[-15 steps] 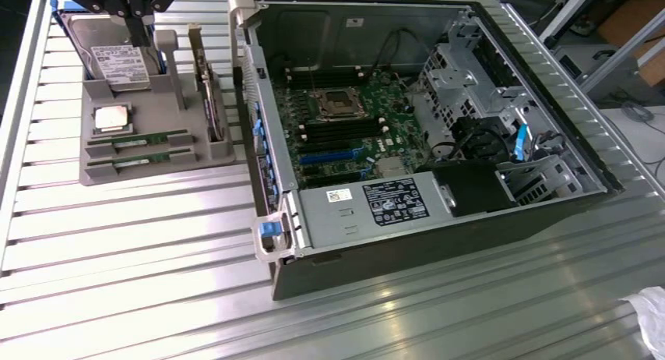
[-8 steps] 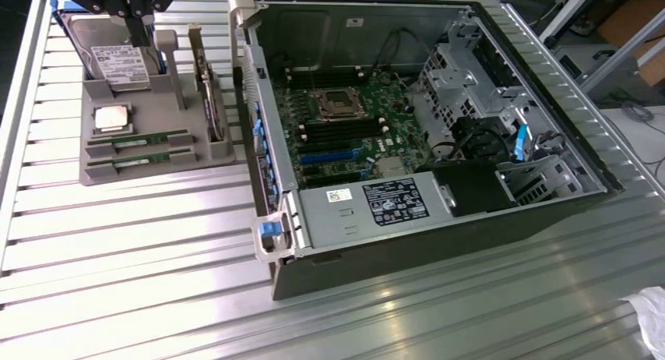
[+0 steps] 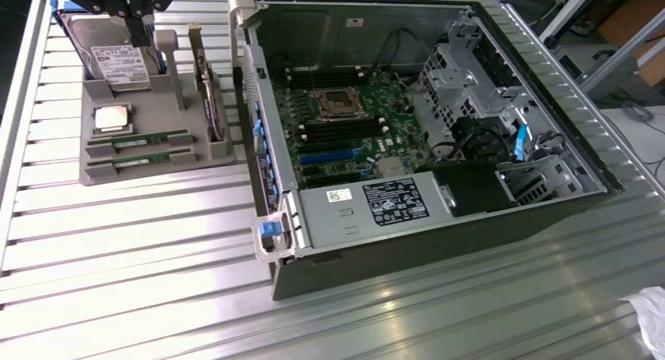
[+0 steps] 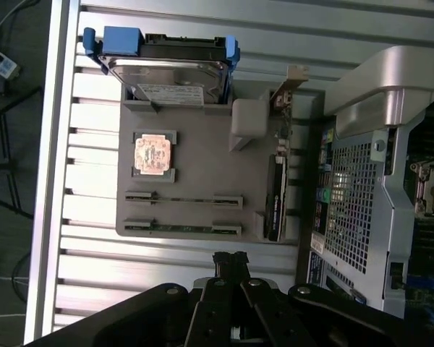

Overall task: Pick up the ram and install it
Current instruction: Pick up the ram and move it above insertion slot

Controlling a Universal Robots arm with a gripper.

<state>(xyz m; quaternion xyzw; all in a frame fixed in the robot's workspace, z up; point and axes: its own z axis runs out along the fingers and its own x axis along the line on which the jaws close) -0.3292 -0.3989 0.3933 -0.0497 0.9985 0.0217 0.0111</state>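
Two ram sticks (image 3: 137, 139) (image 3: 140, 162) stand on edge in slots at the front of a grey holder (image 3: 177, 111); each is long, thin and green with a white label. In the wrist view they appear as two narrow strips (image 4: 182, 198) (image 4: 181, 228). My gripper (image 3: 137, 15) hangs high over the holder's back end, above the hard drive (image 3: 117, 62), well clear of the ram. Its dark fingertips (image 4: 230, 259) are pressed together with nothing between them.
The holder also carries a square silver processor (image 3: 111, 118) and an upright card (image 3: 213, 103). On the exterior view's right lies an open computer case (image 3: 566, 126) with its motherboard (image 3: 343, 134) exposed. All of it rests on a ribbed metal table (image 3: 135, 259).
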